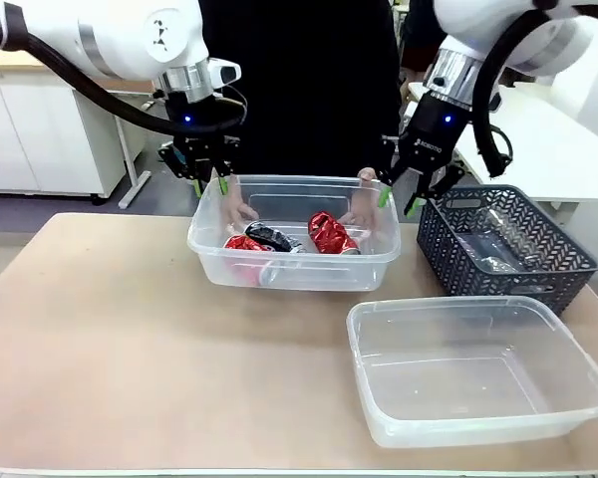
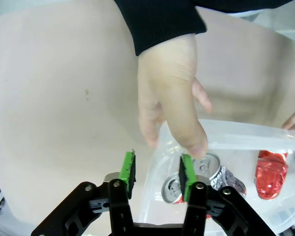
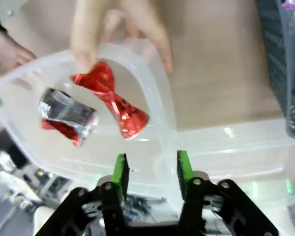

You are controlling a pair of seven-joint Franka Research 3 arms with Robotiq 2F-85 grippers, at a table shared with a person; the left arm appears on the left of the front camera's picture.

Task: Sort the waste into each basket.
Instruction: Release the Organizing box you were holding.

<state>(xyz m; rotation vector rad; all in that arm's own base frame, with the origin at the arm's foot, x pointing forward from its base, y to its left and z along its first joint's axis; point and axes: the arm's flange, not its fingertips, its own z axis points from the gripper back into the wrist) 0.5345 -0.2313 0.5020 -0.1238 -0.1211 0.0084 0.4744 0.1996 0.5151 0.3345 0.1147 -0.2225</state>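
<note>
both hands are hanging open and empty, the left hand [image 1: 208,177] and right hand [image 1: 399,199] straddling opposite rims of the far tub [image 1: 211,251]. crushed cans [image 1: 331,234] are lying inside, between them. the person's hands [image 2: 169,105] are gripping those rims, so closing now is risking pinched fingers.

"ROBOTIQ" (white) on right gripper [image 1: 413,191]

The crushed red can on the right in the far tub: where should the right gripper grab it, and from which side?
Probably from above, closing on the pinched waist of the crushed red can: it lies flat in the far tub, narrowest mid-body. The person's hand grips the rim nearby.
</note>
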